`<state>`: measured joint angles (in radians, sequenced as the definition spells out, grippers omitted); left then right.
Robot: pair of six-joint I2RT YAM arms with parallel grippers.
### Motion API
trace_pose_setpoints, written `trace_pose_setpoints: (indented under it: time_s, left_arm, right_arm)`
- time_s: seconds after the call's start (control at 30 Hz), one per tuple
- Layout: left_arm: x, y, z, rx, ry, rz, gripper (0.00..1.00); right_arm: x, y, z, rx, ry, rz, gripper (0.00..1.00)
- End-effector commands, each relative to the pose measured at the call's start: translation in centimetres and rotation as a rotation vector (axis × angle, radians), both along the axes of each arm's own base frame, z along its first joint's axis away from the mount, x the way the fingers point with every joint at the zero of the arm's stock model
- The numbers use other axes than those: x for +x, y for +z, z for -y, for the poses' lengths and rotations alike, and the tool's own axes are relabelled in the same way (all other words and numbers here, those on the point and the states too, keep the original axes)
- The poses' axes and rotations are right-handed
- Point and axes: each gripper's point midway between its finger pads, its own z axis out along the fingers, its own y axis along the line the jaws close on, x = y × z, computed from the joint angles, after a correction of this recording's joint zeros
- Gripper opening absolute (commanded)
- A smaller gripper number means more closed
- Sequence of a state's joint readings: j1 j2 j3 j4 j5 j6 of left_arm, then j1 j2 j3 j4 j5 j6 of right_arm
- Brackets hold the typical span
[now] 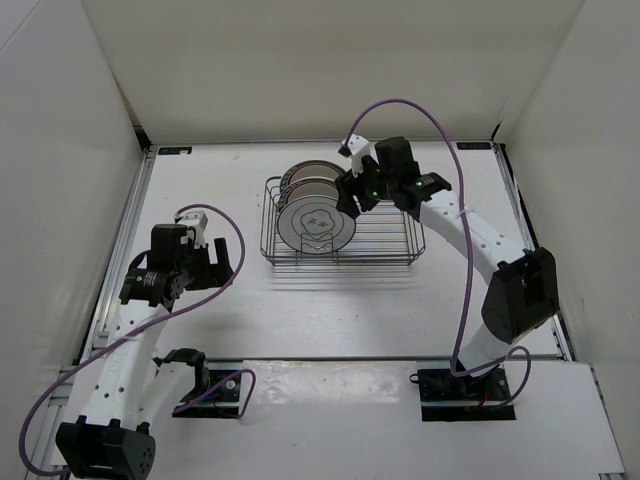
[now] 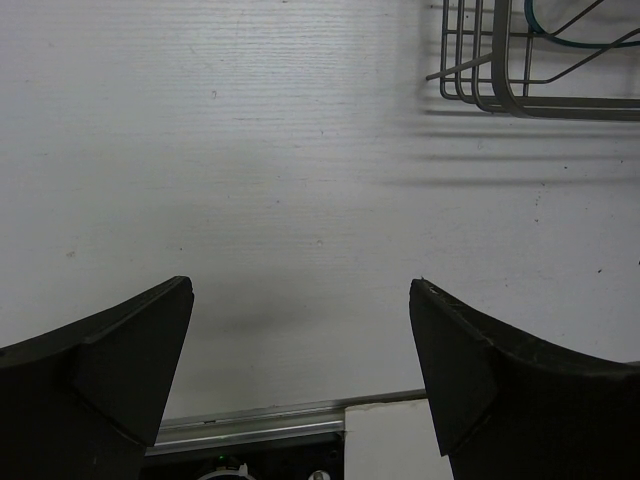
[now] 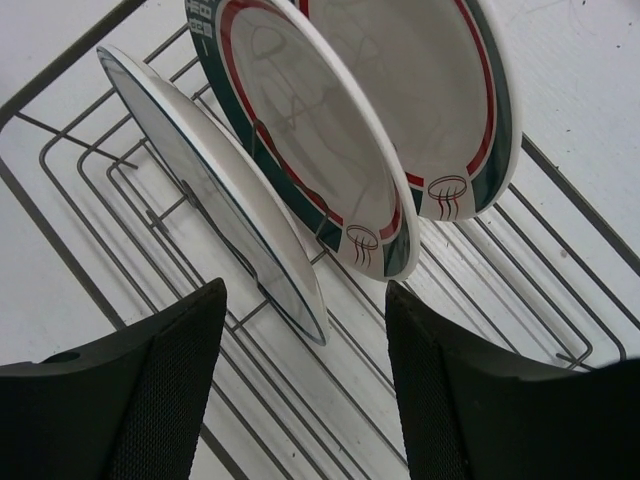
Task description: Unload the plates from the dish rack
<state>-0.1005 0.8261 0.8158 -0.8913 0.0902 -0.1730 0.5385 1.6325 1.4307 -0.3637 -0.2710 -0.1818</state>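
status: dish rack (image 1: 385, 245) sits centre of the top view on the bench (image 1: 300, 320), all three plates upright in its left half. grey-rimmed plate (image 3: 215, 190) is frontmost, two red/teal-ringed plates (image 3: 300, 130) behind it. right hand (image 3: 305, 288) is over the rack, closing: fingers apart, straddling the grey-rimmed plate's rim with a gap either side. left hand (image 2: 300, 290) at left of the top view, spread wide over the bench, holding nothing.
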Motion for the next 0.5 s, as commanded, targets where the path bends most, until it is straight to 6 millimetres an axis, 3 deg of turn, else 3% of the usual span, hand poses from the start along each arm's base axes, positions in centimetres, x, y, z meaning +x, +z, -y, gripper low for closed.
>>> trace_pose_setpoints:
  time_s: [0.0, 0.47]
  left_arm:
    - [-0.2, 0.0, 0.1, 0.0, -0.007, 0.003, 1.0]
    - [-0.2, 0.1, 0.3, -0.01, -0.01, 0.005, 1.0]
  right_arm:
    - [0.3, 0.4, -0.5, -0.005, 0.032, 0.042, 0.68]
    - [1.4, -1.3, -1.7, -0.047, 0.032, 0.073, 0.59]
